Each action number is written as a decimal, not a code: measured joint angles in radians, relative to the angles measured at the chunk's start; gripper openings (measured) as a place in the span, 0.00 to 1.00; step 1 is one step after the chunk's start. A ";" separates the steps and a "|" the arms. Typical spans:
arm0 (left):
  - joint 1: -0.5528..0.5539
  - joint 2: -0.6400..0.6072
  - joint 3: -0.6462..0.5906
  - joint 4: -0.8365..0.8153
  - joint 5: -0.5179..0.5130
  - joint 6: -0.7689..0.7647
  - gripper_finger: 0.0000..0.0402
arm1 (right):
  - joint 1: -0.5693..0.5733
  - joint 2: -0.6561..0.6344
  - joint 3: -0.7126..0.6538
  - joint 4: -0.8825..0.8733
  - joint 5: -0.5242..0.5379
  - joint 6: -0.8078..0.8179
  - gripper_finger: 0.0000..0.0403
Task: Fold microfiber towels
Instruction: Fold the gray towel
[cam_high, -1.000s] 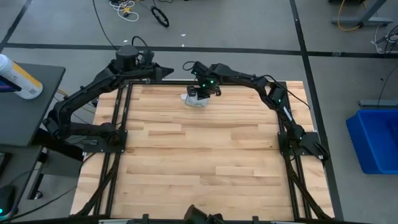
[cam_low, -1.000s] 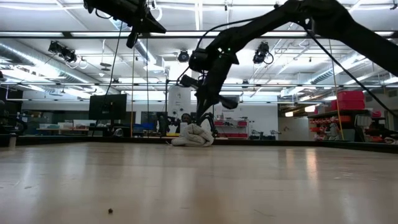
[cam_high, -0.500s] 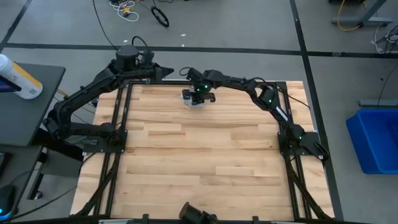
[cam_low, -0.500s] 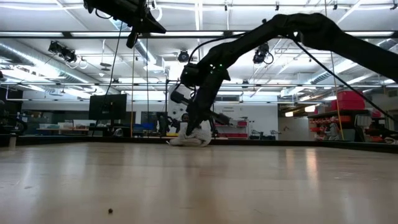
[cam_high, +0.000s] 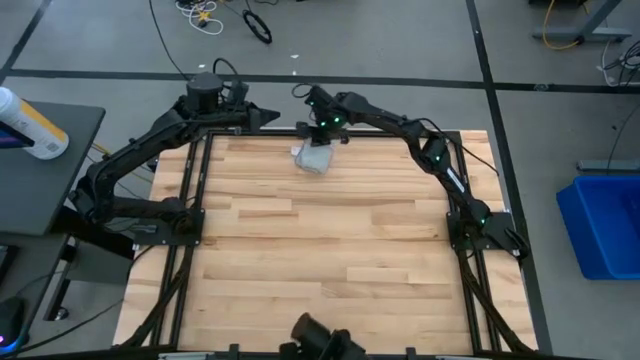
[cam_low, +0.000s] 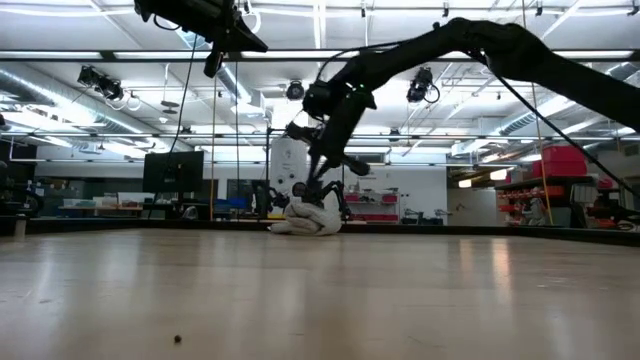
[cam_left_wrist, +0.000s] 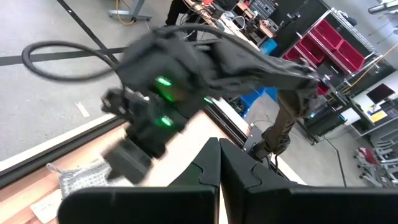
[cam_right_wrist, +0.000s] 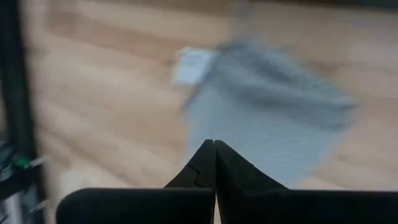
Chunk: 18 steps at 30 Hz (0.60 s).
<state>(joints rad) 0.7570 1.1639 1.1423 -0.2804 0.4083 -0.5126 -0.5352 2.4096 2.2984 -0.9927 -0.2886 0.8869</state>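
Note:
The light grey-blue microfiber towel (cam_high: 313, 158) lies bunched in a small heap on the wooden table (cam_high: 330, 250), close to the far edge; in the low view the towel (cam_low: 310, 218) rests on the tabletop. The right wrist view shows the towel's ribbed cloth (cam_right_wrist: 273, 118) and white corner tag (cam_right_wrist: 189, 65). My right gripper (cam_high: 320, 136) is shut and hangs over the heap's far side, pointing steeply down. My left gripper (cam_left_wrist: 219, 163) is shut, raised above the table's far left corner (cam_high: 272, 117), holding nothing. My right gripper's shut fingertips (cam_low: 318, 196) stand just over the top of the bunched towel, coming from above and the far side. I cannot tell whether they touch the cloth.
The dark metal frame (cam_high: 190, 200) runs along the table's left and right edges. A blue bin (cam_high: 600, 225) stands on the floor to the right and a bottle (cam_high: 28, 122) on a side table to the left. Bare wood stretches from the towel to the near edge.
My right gripper first dipped onto the heap, then drew back toward the table's far edge and rose a little, staying shut. More of the towel now shows from above. My left gripper kept still.

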 joint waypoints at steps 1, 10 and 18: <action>0.000 0.000 0.000 0.000 0.002 0.000 0.00 | -0.014 0.003 -0.009 -0.005 0.001 -0.002 0.00; 0.000 -0.001 0.000 -0.003 0.002 0.000 0.00 | -0.059 0.044 -0.031 -0.008 -0.107 -0.025 0.00; -0.036 -0.073 -0.002 -0.245 -0.047 0.182 0.00 | 0.023 0.082 -0.016 -0.070 -0.046 -0.173 0.00</action>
<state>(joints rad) 0.7207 1.0909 1.1400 -0.5257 0.3616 -0.3307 -0.5118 2.4913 2.2827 -1.0630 -0.3350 0.7137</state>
